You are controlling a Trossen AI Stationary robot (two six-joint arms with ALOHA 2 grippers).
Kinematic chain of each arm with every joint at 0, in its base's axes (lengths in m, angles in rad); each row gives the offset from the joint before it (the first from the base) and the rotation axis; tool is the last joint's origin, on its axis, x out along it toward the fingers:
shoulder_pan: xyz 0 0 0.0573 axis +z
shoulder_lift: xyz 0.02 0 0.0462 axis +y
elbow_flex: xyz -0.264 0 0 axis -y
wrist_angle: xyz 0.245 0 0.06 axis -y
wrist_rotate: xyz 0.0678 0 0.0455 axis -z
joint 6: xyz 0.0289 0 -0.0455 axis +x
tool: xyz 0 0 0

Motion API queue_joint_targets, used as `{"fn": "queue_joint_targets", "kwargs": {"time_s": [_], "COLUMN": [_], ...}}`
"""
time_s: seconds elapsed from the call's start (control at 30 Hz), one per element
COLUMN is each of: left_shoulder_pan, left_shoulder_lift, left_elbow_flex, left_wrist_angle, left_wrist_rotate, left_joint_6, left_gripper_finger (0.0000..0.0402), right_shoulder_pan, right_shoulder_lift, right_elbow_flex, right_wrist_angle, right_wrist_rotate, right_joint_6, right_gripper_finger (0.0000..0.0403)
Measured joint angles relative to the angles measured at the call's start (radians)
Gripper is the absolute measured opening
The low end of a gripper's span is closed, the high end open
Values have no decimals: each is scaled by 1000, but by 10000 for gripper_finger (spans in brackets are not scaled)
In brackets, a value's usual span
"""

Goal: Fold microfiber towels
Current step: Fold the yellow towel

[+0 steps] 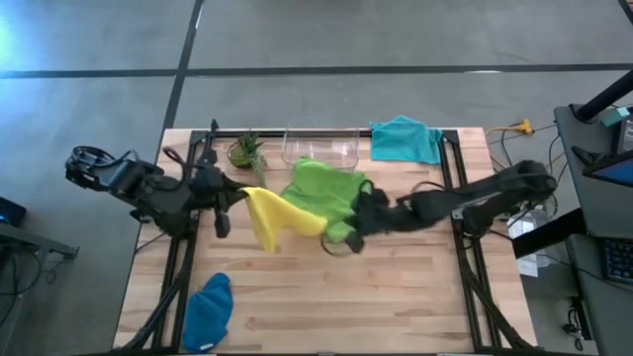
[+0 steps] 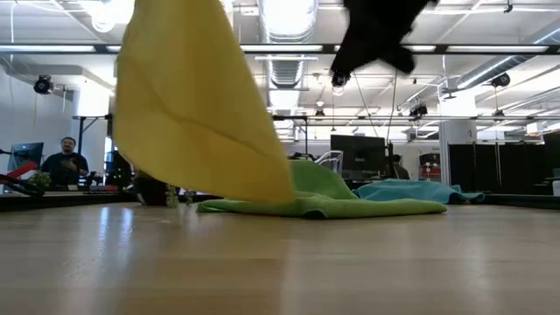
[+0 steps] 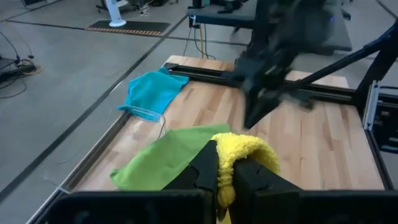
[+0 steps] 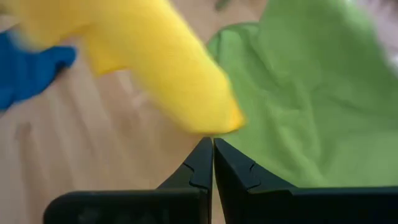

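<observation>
Left claw (image 3: pixel 225 177) pinched on yellow towel (image 1: pixel 272 216), lifted beside green towel (image 1: pixel 321 193); right claw (image 4: pixel 212 163) closed, empty. Four towels: yellow, green, teal (image 1: pixel 406 138), blue (image 1: pixel 210 311).

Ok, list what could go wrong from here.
The yellow towel hangs from the left gripper by one bunched corner; it may slip out.
Its free end hangs beside the lime green towel, so lowering it might drag that along.
The right gripper, jaws shut beside both towels, could snag the wrong one.
</observation>
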State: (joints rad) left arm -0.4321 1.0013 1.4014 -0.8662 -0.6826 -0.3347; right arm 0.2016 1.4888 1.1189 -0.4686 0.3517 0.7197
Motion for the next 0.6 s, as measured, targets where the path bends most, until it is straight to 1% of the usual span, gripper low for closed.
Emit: {"fn": "queue_joint_targets", "kwargs": {"time_s": [0.07, 0.17, 0.23, 0.27, 0.37, 0.43, 0.53, 0.6], "left_shoulder_pan": [-14, -39, -56, -63, -75, -76, -76, -76], "left_shoulder_lift": [-4, -13, -16, -14, -9, -2, 14, 26], "left_elbow_flex": [44, 118, 162, 179, 199, 200, 199, 199], "left_wrist_angle": [-76, -224, -322, -361, -427, -447, -475, -488], "left_wrist_rotate": [-2, -19, -32, -33, -33, -33, -33, -33], "left_joint_6": [-13, -96, -158, -184, -225, -235, -236, -235], "left_gripper_finger": [0, 0, 0, 0, 0, 0, 0, 0], "right_shoulder_pan": [-74, -172, -216, -230, -249, -252, -254, -257], "right_shoulder_lift": [48, 132, 191, 226, 332, 397, 485, 522], "right_elbow_flex": [-50, -98, -101, -92, -35, 22, 112, 162], "right_wrist_angle": [116, 289, 362, 369, 343, 288, 122, 1], "right_wrist_rotate": [-72, -194, -254, -271, -287, -301, -303, -296], "right_joint_6": [18, 42, 53, 60, 59, 49, 32, 21], "right_gripper_finger": [8, 8, 8, 9, 9, 9, 9, 9]}}
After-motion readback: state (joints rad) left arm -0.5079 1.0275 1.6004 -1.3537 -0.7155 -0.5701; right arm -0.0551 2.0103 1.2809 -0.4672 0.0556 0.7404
